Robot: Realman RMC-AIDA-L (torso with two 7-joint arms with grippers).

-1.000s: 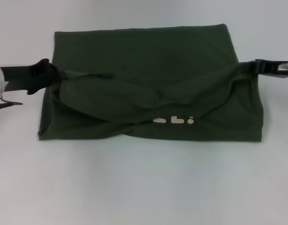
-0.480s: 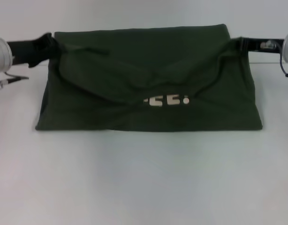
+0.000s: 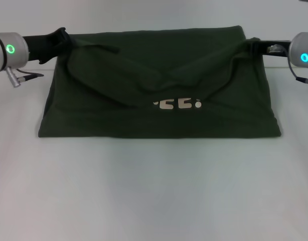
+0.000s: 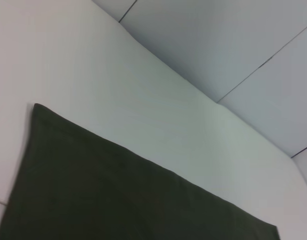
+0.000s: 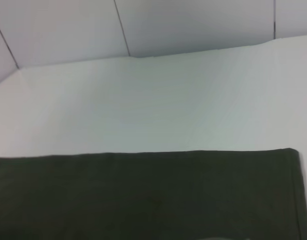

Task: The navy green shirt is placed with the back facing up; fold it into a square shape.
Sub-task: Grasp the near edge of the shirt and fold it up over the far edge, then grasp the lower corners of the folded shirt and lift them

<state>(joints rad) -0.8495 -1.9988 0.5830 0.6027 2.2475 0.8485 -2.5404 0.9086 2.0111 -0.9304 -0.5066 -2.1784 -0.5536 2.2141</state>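
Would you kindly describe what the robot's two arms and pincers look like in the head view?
Each arm ends in a silver cylindrical wrist bearing a glowing ring light, green on the left and blue on the right. Both the left pincer and the right pincer are black. Thin cables hang below each wrist.

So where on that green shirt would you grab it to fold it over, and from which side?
By the two corners of the near layer, one from each side. That is where the left gripper and right gripper pinch the shirt now, held up over the rest of the cloth. The cloth sags between them, baring pale lettering, so two wide holds probably keep the edge straighter.
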